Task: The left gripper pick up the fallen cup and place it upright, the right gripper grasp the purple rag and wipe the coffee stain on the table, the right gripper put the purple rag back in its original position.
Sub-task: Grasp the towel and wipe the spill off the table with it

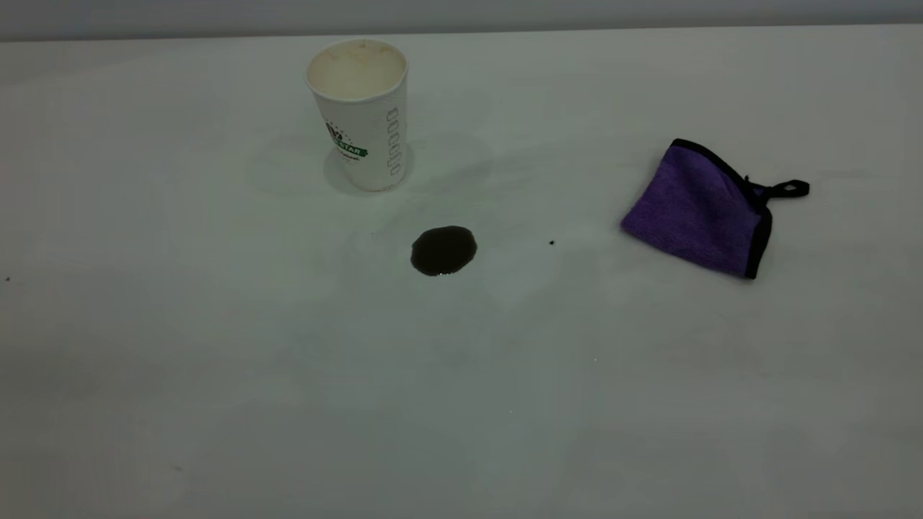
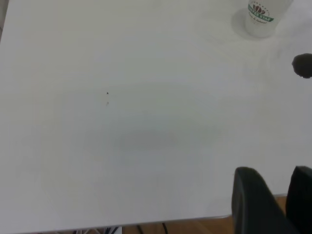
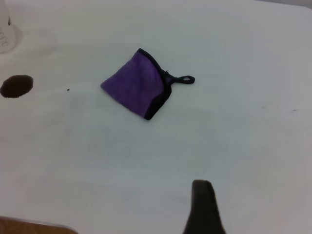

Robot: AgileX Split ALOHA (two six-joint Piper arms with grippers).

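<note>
White cup [image 1: 363, 119] stands upright on the table [image 1: 216, 360], stain [image 1: 443, 250] just before it, rag [image 1: 696, 209] well apart. My left hand [image 2: 278, 204] is released, empty; right hand [image 3: 204, 209]: cannot tell.

Saw only one finger [image 3: 204, 207] of the right gripper; cup [image 2: 263, 17] cropped at the rim in the left wrist view.

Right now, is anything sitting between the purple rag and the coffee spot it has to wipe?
Only a tiny black speck. Otherwise bare table lies between the purple rag and the coffee stain; the cup stands off that path.
</note>
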